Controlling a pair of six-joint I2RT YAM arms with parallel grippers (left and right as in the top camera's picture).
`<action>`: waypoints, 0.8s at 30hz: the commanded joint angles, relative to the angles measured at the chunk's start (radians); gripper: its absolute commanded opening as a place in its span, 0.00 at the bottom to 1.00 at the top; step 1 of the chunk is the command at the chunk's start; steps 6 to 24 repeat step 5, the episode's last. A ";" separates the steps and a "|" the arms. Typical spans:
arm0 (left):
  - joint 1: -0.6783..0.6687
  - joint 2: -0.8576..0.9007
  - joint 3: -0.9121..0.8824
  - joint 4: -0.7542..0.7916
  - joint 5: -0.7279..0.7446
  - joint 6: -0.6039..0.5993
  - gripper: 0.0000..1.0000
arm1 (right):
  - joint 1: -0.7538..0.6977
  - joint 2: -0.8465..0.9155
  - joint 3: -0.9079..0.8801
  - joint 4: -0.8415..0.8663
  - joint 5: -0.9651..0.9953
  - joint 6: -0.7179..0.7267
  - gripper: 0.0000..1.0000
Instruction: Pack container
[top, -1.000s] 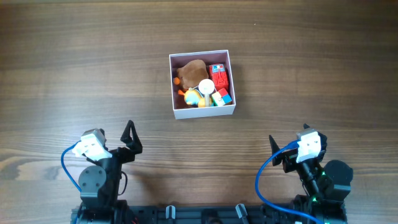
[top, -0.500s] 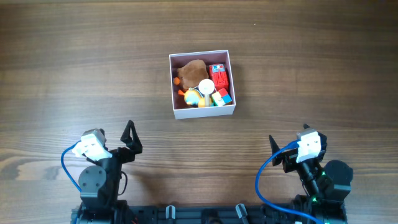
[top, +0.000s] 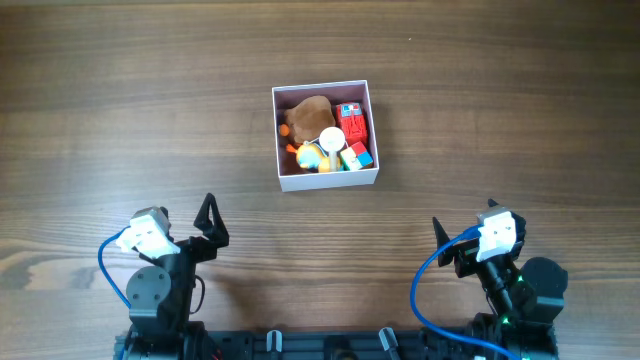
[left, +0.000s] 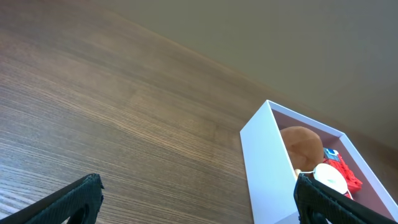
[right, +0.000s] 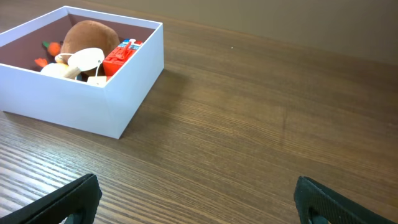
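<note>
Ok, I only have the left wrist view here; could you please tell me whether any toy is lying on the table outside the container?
Observer: No. The overhead view shows no toy outside the container; every one in view is inside it.
Operator: Thank you. Is there anything inside that its near wall hides from me?
Observer: Yes, a multi-coloured cube sits in one corner, next to the red toy.
Operator: And where is the right gripper, please?
Observer: The right gripper is open and holds nothing. It is near the robot's edge of the table, well clear of the container.
</note>
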 joint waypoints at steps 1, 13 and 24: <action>-0.005 -0.011 -0.015 0.006 -0.013 0.024 1.00 | 0.005 -0.014 -0.005 0.004 -0.019 0.014 1.00; -0.005 -0.011 -0.015 0.006 -0.013 0.024 1.00 | 0.005 -0.014 -0.005 0.004 -0.019 0.014 1.00; -0.005 -0.011 -0.015 0.006 -0.013 0.024 1.00 | 0.005 -0.014 -0.005 0.004 -0.019 0.014 1.00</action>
